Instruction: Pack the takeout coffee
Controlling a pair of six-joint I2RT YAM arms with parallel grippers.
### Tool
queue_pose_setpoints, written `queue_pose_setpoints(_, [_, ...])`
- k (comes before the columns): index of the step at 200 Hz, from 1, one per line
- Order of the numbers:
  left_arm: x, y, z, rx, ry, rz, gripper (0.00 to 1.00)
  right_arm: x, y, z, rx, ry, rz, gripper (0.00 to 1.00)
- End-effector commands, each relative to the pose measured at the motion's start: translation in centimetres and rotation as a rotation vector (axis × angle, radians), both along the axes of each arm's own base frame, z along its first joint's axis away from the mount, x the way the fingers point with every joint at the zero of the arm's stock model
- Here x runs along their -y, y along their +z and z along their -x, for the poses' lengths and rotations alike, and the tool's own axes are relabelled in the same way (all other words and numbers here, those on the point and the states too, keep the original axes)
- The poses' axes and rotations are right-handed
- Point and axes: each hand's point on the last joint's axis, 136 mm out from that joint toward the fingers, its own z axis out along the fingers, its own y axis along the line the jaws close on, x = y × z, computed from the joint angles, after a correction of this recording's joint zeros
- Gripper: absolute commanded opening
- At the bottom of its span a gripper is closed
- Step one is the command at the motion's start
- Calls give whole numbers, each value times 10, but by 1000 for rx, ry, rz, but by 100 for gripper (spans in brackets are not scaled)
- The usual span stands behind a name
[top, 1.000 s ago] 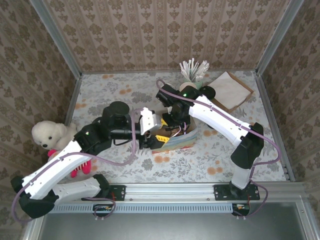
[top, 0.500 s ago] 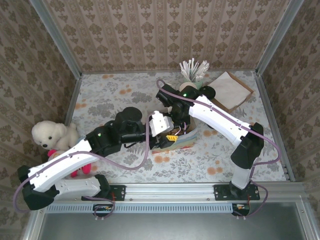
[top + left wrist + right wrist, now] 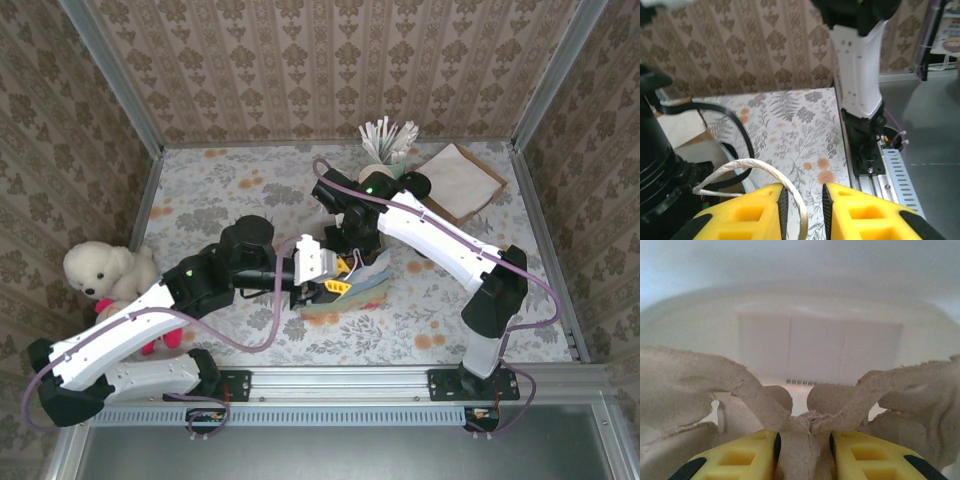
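The takeout coffee is at the back right, partly hidden behind my right arm. A pastel-striped paper bag [image 3: 362,290] stands at the table's middle, with my right arm reaching down into its mouth. In the right wrist view my right gripper [image 3: 805,440] is shut on the centre post of a grey pulp cup carrier [image 3: 735,385], with the bag's white inside behind it. My left gripper [image 3: 335,284] is at the bag's near-left rim. In the left wrist view the bag's white rope handle [image 3: 755,167] runs between the jaws of my left gripper [image 3: 802,195]. It lies against the left pad, with a gap to the right pad.
A white teddy bear [image 3: 100,270] and a pink toy [image 3: 160,338] sit at the left wall. A green cup of white stirrers [image 3: 386,145] and a brown paper stack [image 3: 460,180] are at the back right. The right arm's base [image 3: 862,135] stands by the rail.
My left arm swung right to the bag and its jaws narrowed round the rope handle. The bag shifted slightly toward the near-left. My right arm kept its place and grip.
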Motion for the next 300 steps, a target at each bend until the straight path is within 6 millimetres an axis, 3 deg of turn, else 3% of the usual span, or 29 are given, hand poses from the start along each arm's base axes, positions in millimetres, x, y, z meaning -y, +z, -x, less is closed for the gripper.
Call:
queue_pose_setpoints(1, [-3,9,22,10,-144,45,28,4,-4,-5,13,-23,26,30])
queue_pose_setpoints(15, [-1,7,21,-16,-154,36,30,2,-3,-5,17,-22,20,30])
queue_pose_setpoints(51, [-4,5,14,-9,-119,36,55,2,-9,-4,9,-24,27,30])
queue_pose_setpoints(72, [-15,8,12,40,-85,55,69,1,-11,-3,6,-18,23,30])
queue_pose_setpoints(111, [-55,18,-32,77,210,141,95,-4,-6,4,7,7,10,30])
queue_pose_setpoints(129, [-78,23,-60,49,383,192,100,-6,-2,8,12,22,0,30])
queue_pose_setpoints(155, [-103,21,-92,-6,576,229,100,-8,3,11,16,42,-15,30])
queue_pose_setpoints(173, [-128,20,-133,-95,849,254,100,-9,5,13,18,54,-27,31])
queue_pose_setpoints(196, [-148,-4,-165,-320,1101,136,99,-8,6,15,25,53,-17,30])
queue_pose_setpoints(233, [-138,-48,-152,-601,1124,-131,89,-12,11,14,90,90,-9,30])
queue_pose_setpoints(281, [-113,-61,-130,-686,1007,-230,86,-12,13,13,144,115,10,29])
queue_pose_setpoints(300, [-110,-70,-130,-696,1005,-271,77,-10,10,13,142,107,23,29])
